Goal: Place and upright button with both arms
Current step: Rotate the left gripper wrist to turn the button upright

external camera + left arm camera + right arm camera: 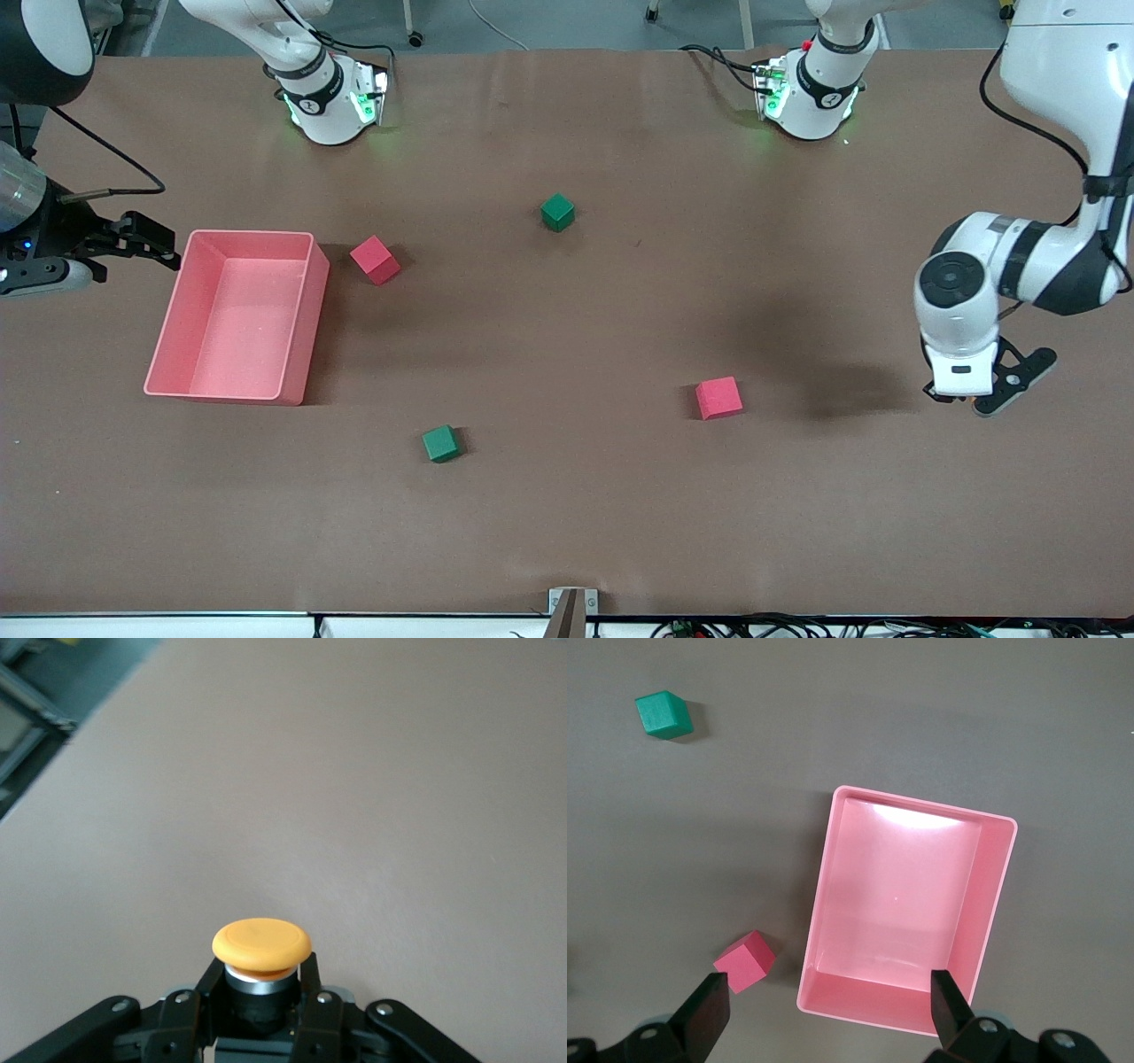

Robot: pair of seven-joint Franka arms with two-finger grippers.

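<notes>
- The left gripper (261, 1014) is clamped on the button (261, 948), pinching the black body with the orange cap sticking out past the fingertips. In the front view only a sliver of orange shows under the wrist.
- That gripper hangs over bare tabletop (567, 532) toward the left arm's end, with nothing on the brown surface right under it.
- The right gripper (828, 1005) is up over the edge of the pink bin (232, 315) at the right arm's end, fingers spread wide and holding nothing.
- Cubes scattered around: one red cube (375, 260) just beside the bin, a green cube (557, 213) farther from the front camera, another green cube (441, 443) nearer the camera, and a second red cube (718, 398) out toward the left arm's end.
</notes>
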